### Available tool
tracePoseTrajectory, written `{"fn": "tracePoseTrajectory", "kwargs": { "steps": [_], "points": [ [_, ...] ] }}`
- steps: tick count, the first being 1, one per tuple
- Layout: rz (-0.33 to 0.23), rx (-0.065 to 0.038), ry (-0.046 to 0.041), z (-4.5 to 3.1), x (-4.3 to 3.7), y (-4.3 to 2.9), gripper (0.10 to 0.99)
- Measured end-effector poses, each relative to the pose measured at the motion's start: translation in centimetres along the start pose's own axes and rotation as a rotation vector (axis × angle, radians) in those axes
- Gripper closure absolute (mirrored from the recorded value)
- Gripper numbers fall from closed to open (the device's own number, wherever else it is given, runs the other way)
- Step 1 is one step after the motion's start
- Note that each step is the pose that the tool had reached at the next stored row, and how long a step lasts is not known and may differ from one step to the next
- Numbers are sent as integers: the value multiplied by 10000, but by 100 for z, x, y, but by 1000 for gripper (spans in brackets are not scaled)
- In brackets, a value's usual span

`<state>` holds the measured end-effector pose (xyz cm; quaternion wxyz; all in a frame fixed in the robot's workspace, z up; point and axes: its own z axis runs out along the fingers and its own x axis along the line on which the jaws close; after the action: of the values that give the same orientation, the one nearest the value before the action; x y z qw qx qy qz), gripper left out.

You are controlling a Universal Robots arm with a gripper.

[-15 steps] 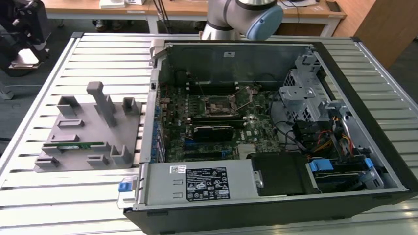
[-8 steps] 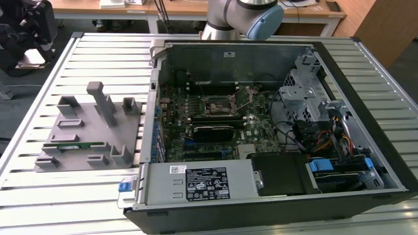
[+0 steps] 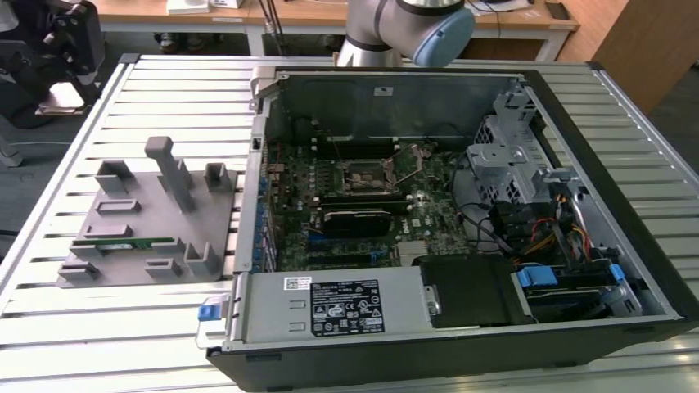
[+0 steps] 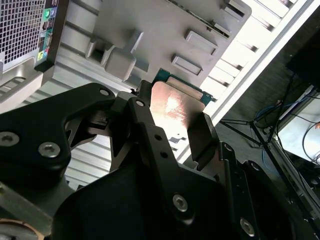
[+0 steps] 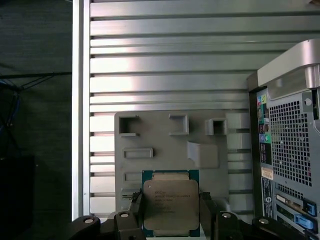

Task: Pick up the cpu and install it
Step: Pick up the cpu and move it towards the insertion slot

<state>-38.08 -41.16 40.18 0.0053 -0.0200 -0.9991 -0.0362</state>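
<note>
Your slatted tabletop (image 5: 165, 65) carries everything. Closest in the first wrist view, the claw (image 5: 170, 207) grips the cpu (image 5: 170, 197) by two opposite edges, off the surface. Beyond lies the grey tray (image 5: 160, 135), between the tabletop's edge and the computer case (image 5: 290, 145).

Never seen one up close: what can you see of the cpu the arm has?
The cpu is a small, flat square chip: silvery metal top with faint print, thin green board edge around it. The gripper clamps two opposite sides, holding it off the grey holder plate, near the tabletop's edge.
</note>
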Motion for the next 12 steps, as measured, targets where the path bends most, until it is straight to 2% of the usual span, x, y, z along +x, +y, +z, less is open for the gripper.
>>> {"fn": "tracePoseTrajectory", "kwargs": {
  "steps": [12],
  "points": [
    [0,-1,0,4,-105,4,549]
  ]
}}
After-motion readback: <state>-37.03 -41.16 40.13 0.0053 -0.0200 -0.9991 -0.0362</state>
